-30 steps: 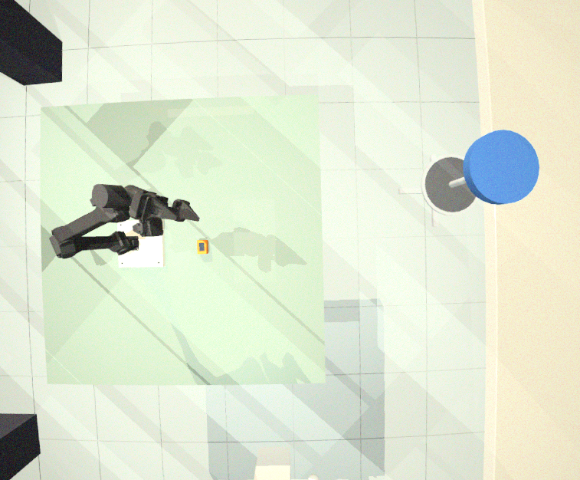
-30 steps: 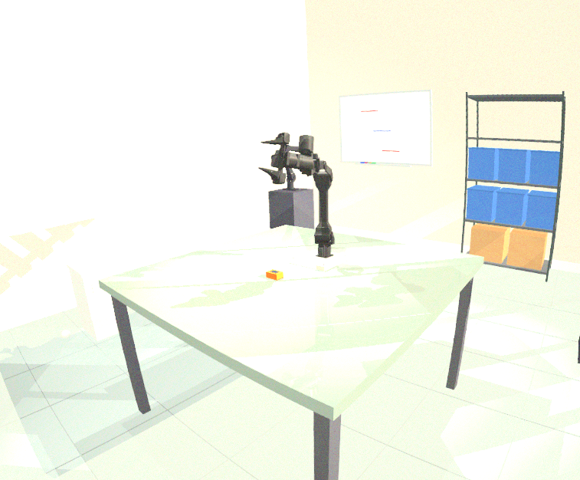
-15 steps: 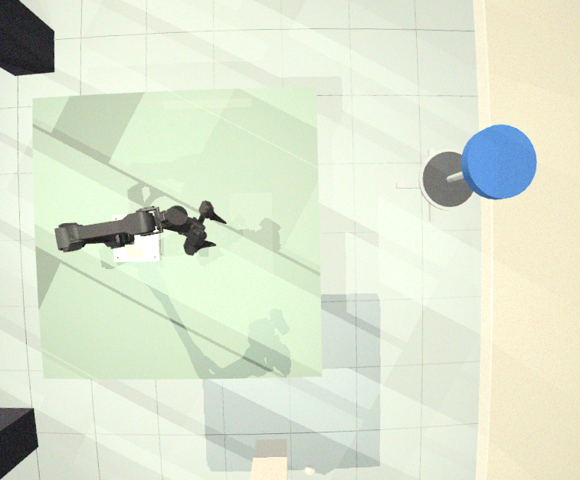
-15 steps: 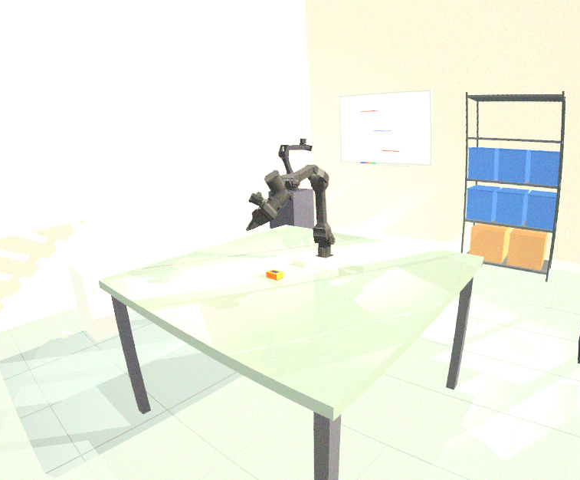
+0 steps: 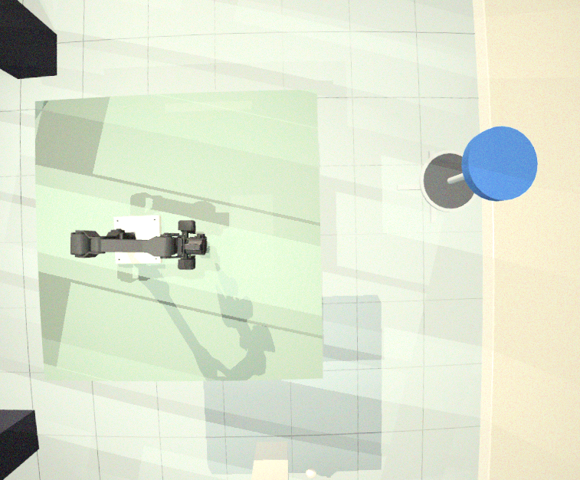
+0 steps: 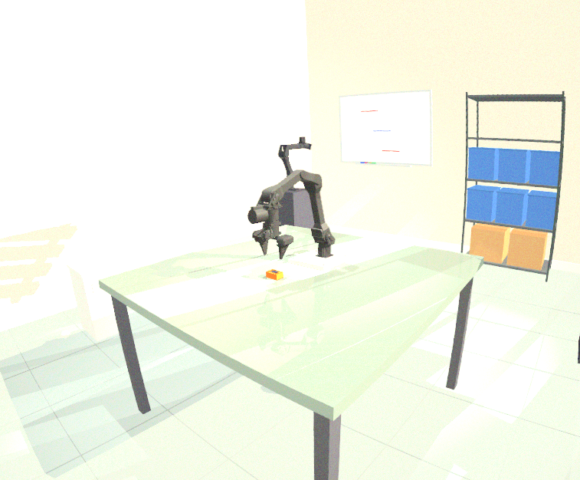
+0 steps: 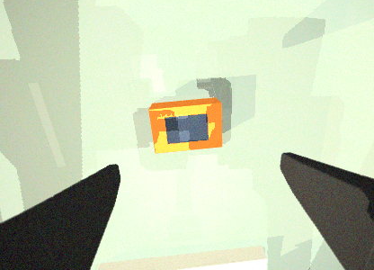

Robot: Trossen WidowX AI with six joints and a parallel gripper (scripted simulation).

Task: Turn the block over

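An orange and yellow block (image 6: 274,274) (image 7: 155,129) lies on the table (image 6: 217,310) with its dark blue-grey marked face up. In the wrist view it lies between and beyond the fingertips, a little left of centre. My gripper (image 6: 273,256) (image 7: 200,166) is open and empty, pointing down above the table, with its fingertips higher than the block. In the top view the arm hides the block, and the gripper (image 5: 186,244) shows from above with its fingers spread.
The white base plate (image 5: 137,225) lies under the arm, and its edge shows at the bottom of the wrist view. A blue-topped stool (image 5: 501,162) stands on the floor beyond the table. A shelf with blue and orange bins (image 6: 489,242) stands far behind.
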